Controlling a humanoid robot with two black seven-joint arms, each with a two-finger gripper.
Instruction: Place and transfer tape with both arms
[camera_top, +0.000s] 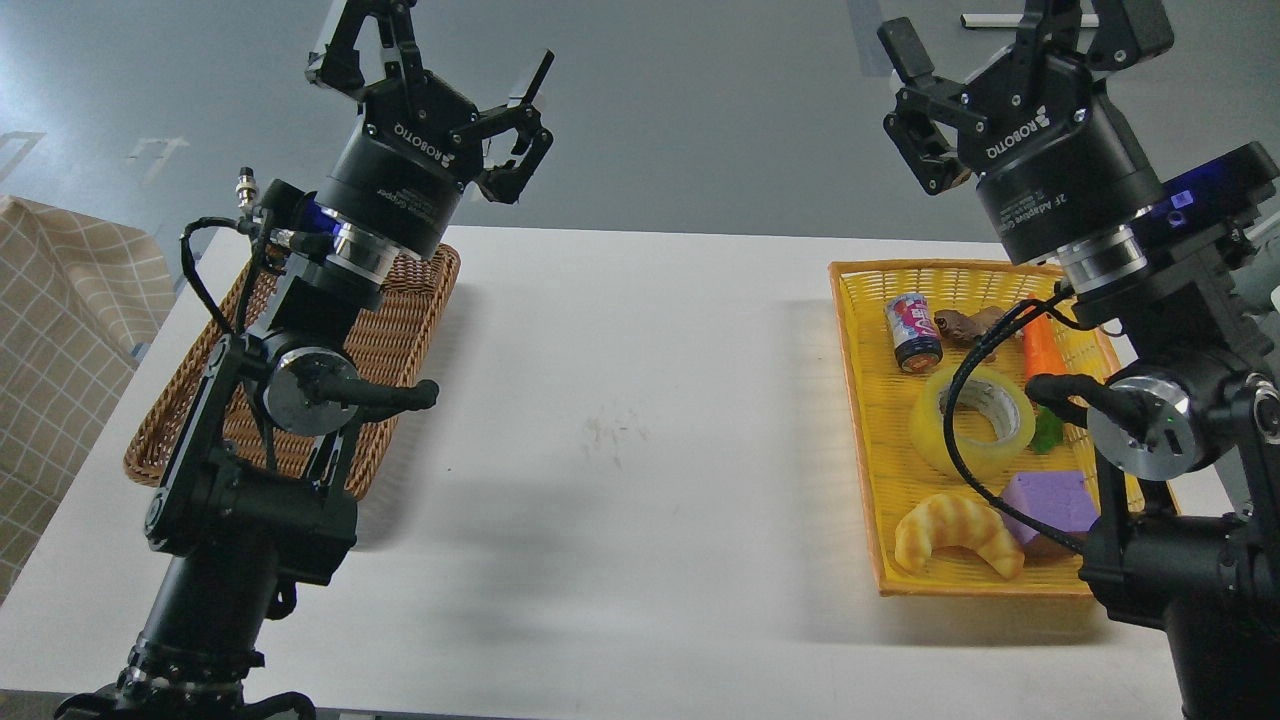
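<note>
The yellow translucent tape roll (975, 420) with a grey-white core lies flat in the yellow basket (858, 420) at the table's right. A black cable crosses over it. My right gripper (1010, 40) is raised high above the basket's far end, fingers spread, empty. My left gripper (430, 65) is raised above the far end of the brown wicker basket (395, 340) at the left, fingers spread, empty. Both grippers are well apart from the tape.
The yellow basket also holds a small can (912, 332), a brown object (962, 325), a carrot (1040, 350), a purple block (1050, 500) and a croissant (958, 533). A checked cloth (60, 330) is at the far left. The white table (620, 430) lies between the baskets.
</note>
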